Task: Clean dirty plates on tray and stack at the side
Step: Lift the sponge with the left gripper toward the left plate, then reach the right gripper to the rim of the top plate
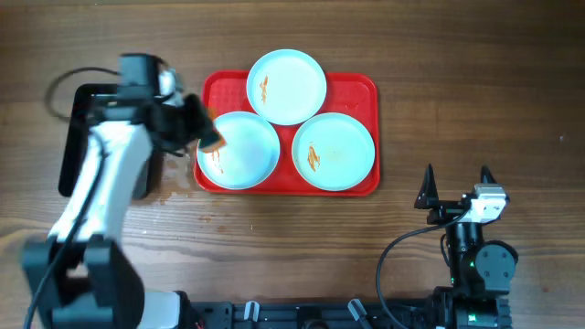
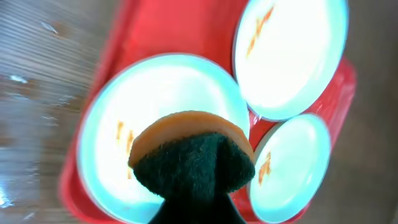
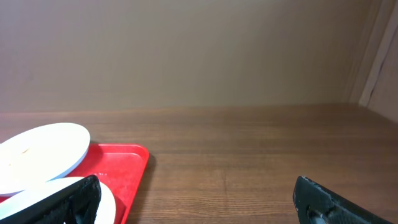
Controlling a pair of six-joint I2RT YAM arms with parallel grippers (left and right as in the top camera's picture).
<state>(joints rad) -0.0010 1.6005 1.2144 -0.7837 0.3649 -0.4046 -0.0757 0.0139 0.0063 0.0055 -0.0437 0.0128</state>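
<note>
Three pale mint plates lie on the red tray point(image 1: 361, 91): a back plate point(image 1: 287, 86), a front-left plate point(image 1: 239, 151) and a front-right plate point(image 1: 334, 151), each with orange smears. My left gripper point(image 1: 203, 128) is shut on an orange-and-dark-green sponge point(image 2: 191, 155) and holds it over the left edge of the front-left plate point(image 2: 161, 87). My right gripper point(image 1: 455, 187) is open and empty over the table right of the tray point(image 3: 124, 165); two plates point(image 3: 37, 155) show at the left of its view.
A black tray point(image 1: 73, 137) lies at the far left under the left arm. A wet patch point(image 1: 169, 187) marks the table beside the red tray's left edge. Bare wood lies to the right of the red tray.
</note>
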